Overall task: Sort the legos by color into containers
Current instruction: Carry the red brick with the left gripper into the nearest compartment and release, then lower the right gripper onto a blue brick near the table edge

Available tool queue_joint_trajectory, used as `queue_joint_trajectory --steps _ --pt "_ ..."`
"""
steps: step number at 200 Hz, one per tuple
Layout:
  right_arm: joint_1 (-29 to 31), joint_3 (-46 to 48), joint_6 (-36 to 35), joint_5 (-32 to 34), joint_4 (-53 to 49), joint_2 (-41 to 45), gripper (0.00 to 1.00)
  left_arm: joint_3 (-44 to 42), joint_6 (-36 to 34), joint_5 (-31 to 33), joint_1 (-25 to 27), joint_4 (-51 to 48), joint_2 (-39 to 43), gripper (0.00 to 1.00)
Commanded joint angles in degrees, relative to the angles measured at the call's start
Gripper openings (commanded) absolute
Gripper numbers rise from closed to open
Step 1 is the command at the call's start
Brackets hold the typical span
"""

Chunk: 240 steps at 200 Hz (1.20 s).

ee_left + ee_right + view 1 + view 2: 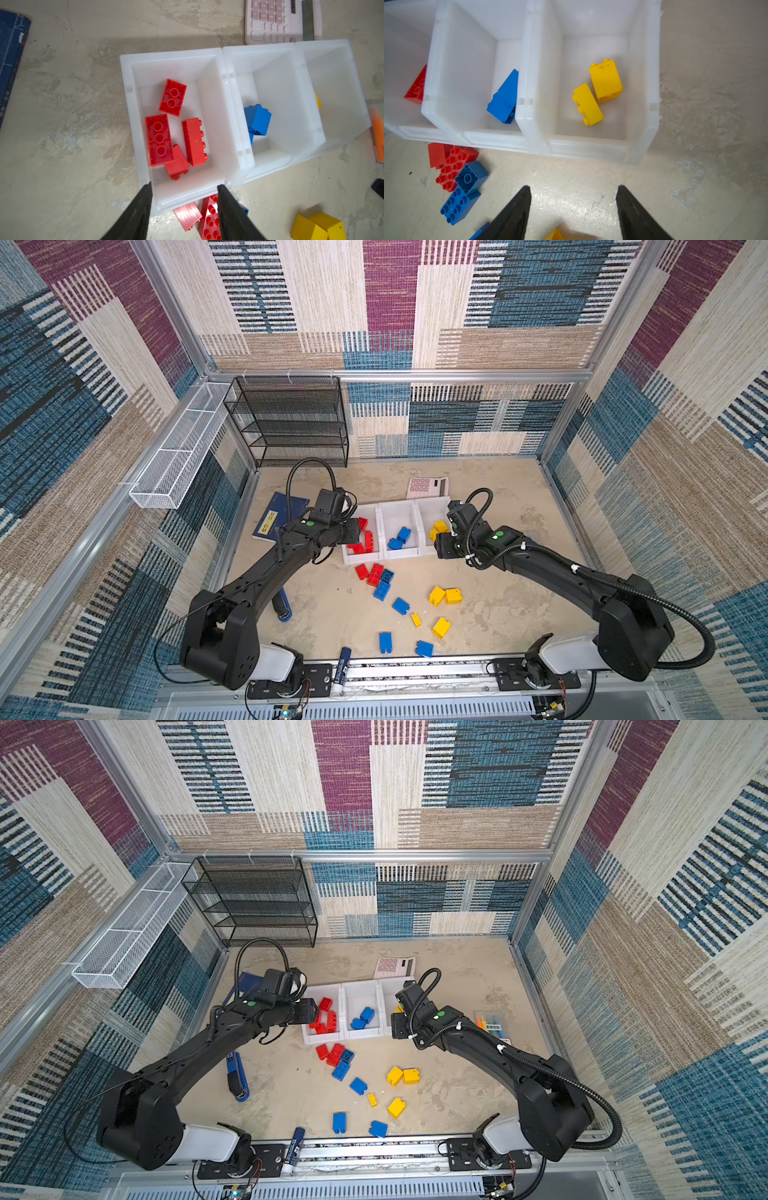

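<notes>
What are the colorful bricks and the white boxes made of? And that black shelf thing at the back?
The bricks look like hard, glossy plastic: crisp molded studs and a soft shine. The white boxes seem plastic too, smooth and milky, maybe slightly see-through. The black shelf looks like painted metal mesh; its fine grid lets the wall show through.

The only signs we can read stand on the pink calculator (270, 31), which lies just beyond the far edge of the containers (225, 60): in the left wrist view its keys show digits, 00, 3, 6 and 9 among them. To the left of the containers, the blue book (297, 504) carries a yellow label (269, 521) with dark characters we cannot make out. The print on the glue stick (340, 668), well in front of the containers, and on the marker pack (492, 1023) to their right is too small for us to read.
</notes>
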<state>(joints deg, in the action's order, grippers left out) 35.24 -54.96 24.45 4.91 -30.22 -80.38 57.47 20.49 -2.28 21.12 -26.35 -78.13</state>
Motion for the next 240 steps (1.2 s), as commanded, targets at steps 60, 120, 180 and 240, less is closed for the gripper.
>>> queue_joint_trajectory --steps 60,120,180,240 --pt "9.14 -0.88 3.50 -3.48 0.19 -0.98 0.66 -12.86 7.39 4.25 -0.29 -3.26 16.34 0.56" --pt "23.81 -6.67 8.51 -4.90 -2.47 -9.18 0.66 -19.08 12.38 5.98 -0.30 -4.50 24.23 0.57" --pt "33.26 -10.06 11.08 -6.73 -4.89 -16.20 0.66 -23.50 14.60 4.22 -0.29 -4.62 26.88 0.57" --pt "38.01 -13.13 13.12 -7.78 -8.28 -21.03 0.66 -25.41 15.75 3.63 -0.29 -4.68 28.33 0.57"
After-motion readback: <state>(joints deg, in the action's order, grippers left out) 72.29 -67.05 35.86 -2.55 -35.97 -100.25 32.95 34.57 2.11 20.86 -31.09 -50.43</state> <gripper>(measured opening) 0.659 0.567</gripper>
